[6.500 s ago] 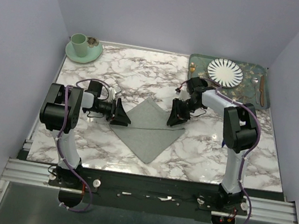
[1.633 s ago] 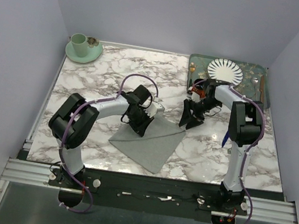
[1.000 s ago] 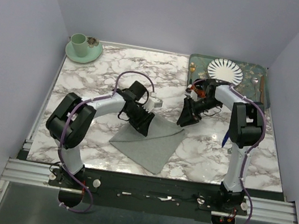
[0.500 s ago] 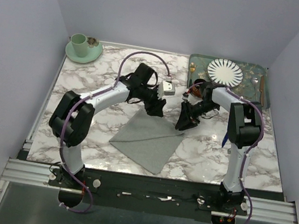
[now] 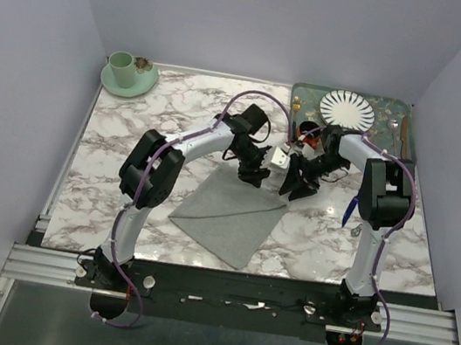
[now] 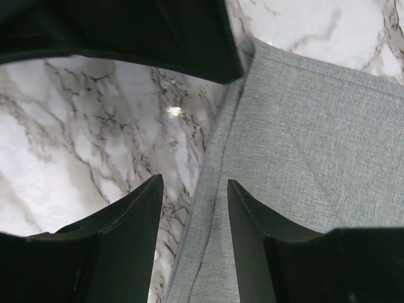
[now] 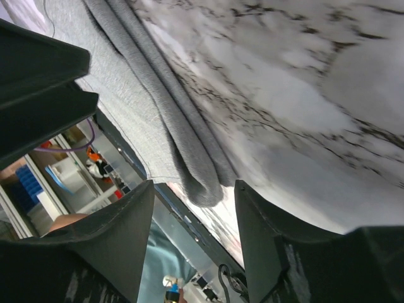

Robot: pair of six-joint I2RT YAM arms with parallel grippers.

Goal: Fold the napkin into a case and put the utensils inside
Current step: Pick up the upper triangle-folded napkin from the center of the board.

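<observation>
Mid-grey napkin [image 5: 227, 216], folded flat, diamond-wise on marble table [image 5: 127, 155].

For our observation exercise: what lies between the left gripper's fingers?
Left wrist view: the hemmed edge of the napkin, lying on the marble table, below the left gripper.

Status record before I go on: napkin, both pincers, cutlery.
napkin: folded over, flat on table, not yet a case
left pincer: open, over napkin's edge
right pincer: open, astride napkin's folded corner
cutlery: on tray, on both sides of plate
</observation>
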